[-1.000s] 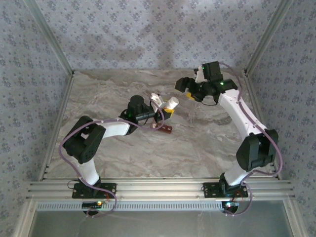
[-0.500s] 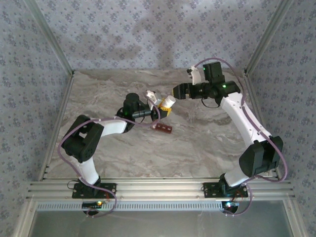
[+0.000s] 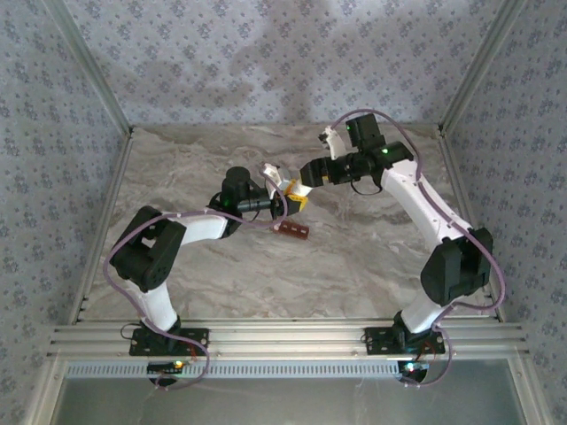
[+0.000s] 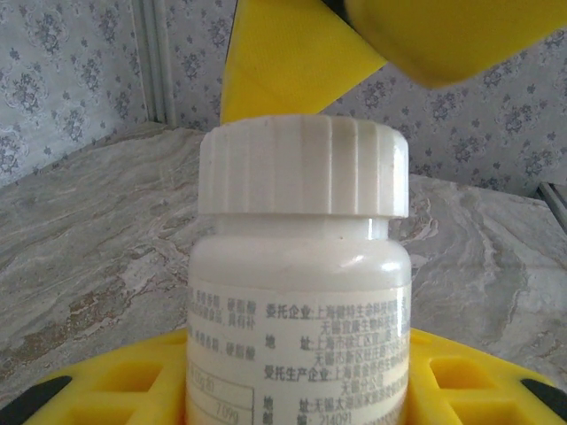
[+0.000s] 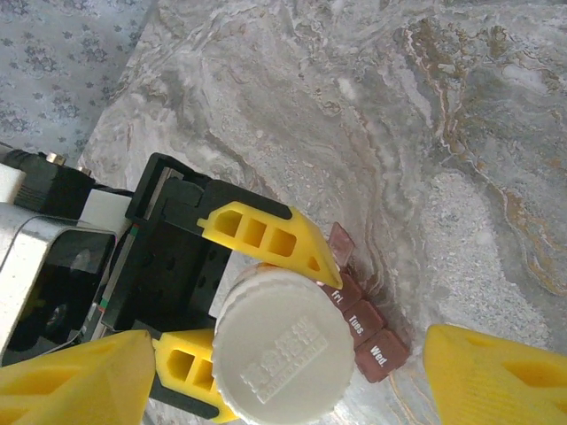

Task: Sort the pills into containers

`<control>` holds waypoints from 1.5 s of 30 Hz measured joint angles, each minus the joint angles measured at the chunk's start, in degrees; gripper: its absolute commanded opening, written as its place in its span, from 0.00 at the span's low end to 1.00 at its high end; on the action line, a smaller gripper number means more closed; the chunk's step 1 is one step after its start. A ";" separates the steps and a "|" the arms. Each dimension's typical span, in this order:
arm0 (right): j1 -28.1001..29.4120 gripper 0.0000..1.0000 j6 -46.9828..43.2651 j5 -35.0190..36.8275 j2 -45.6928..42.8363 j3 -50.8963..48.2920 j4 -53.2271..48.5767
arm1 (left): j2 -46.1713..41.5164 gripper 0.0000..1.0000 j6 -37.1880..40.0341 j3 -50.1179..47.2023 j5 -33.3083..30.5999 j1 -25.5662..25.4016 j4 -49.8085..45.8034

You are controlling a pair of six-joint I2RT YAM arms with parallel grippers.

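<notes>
On the marble table (image 3: pixel 354 266): both arms reach to one meeting point toward the far middle.
Left pincer (image 3: pixel 291 200): pinching the bottle (image 4: pixel 297 301) around its body, cap end turned toward the right arm; the bottle appears to be held off the table.
Right pincer (image 5: pixel 283 381): spread wide, one yellow finger on each side of the cap (image 5: pixel 282 354), neither touching it.
Bottle: white plastic with a printed label; the ribbed screw cap is on.
Containers (image 5: pixel 368 323): dark red-brown strip of day-marked compartments, lying on the table just beside the left pincer and partly under the held bottle. Whether any compartment holds a pill cannot be told.
Step in hand: judged to be opening the bottle, with the right pincer lined up over the cap. No sorting is done yet.
Next move calls for: centring on the cap, pressing onto its ribs, then twisting while the left pincer resists the turn.
Risk: an off-centre grip may slip on the ribs or turn the bottle in the left pincer.
</notes>
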 measured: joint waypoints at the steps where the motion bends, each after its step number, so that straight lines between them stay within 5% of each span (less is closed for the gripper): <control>1: 0.11 0.78 -0.11 0.00 0.07 0.00 -0.04 | 0.00 0.00 0.00 0.00 0.00 0.00 0.00; 37: 1.18 0.43 2.19 -0.33 1.66 0.33 -0.39 | -0.52 0.00 0.04 0.00 -0.24 -0.02 -1.05; 45: 2.27 0.42 13.94 3.52 3.04 0.24 1.05 | -2.08 0.00 5.22 -1.84 -11.06 -2.21 -2.64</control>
